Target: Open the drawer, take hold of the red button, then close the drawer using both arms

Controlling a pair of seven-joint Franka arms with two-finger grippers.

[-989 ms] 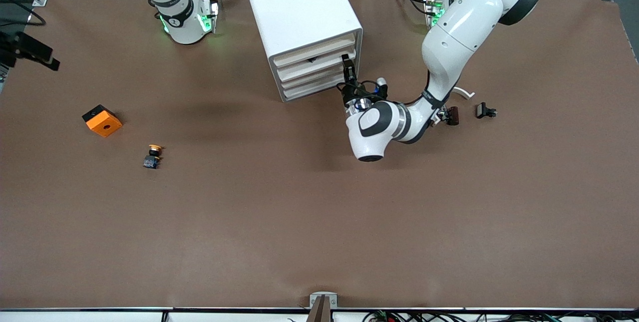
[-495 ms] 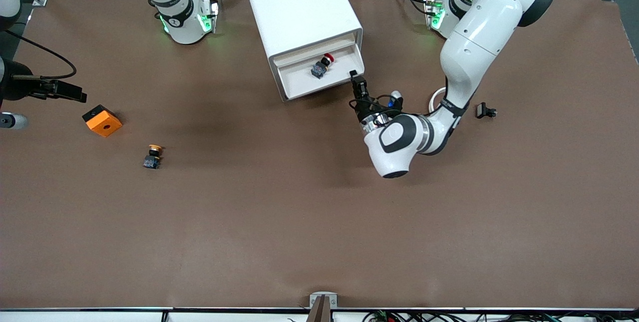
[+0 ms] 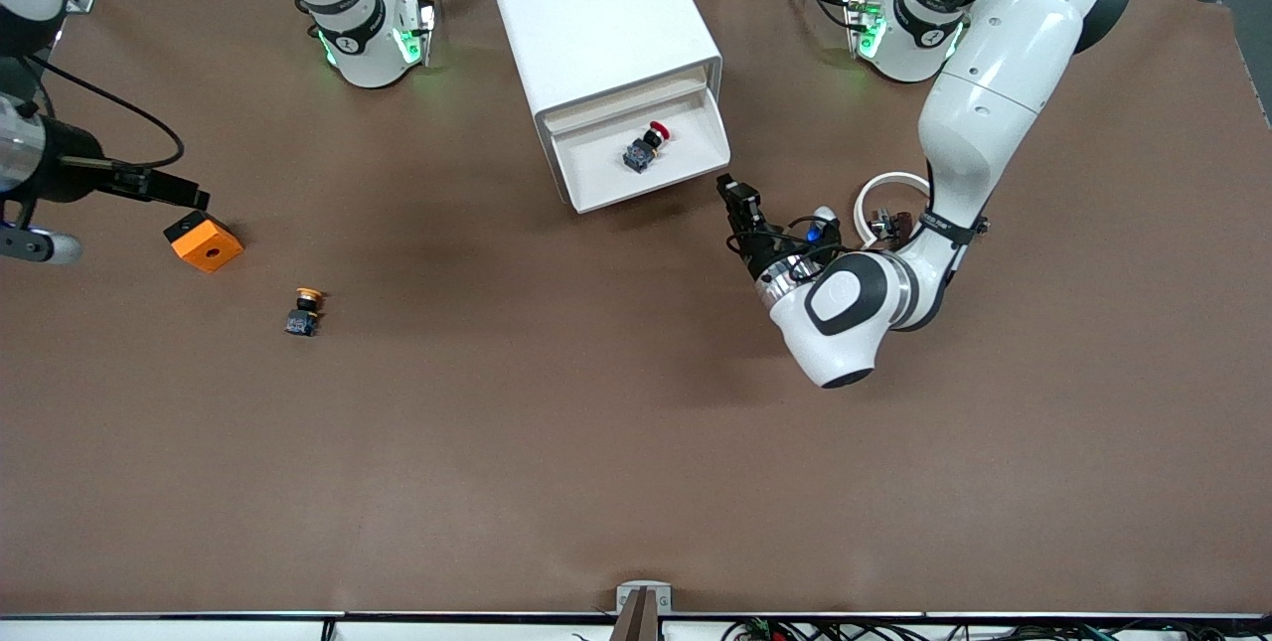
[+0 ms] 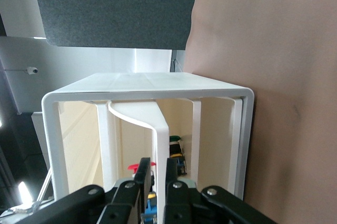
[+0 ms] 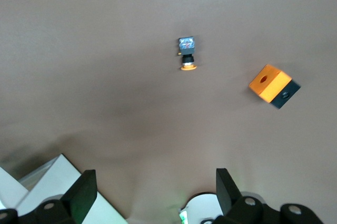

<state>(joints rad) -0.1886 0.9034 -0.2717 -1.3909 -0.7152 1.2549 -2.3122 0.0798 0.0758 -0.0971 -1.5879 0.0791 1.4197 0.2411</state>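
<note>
Red-capped, the button [image 3: 646, 146] lies in the pulled-out drawer [image 3: 642, 160]. The left end effector [image 3: 733, 194], partly open, sits just off the drawer's corner. The right end effector [image 3: 179, 192] hovers released above the orange cube [image 3: 203, 240].

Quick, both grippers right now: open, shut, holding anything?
Left gripper: partly open, nothing in it, just in front of the open drawer.
Right gripper: open, empty, up over the table near the orange cube.

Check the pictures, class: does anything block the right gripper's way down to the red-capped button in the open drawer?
Nothing visible does. The button lies uncovered in the open drawer; the right gripper is up over the orange cube; the left gripper is just off the drawer's corner.
</note>
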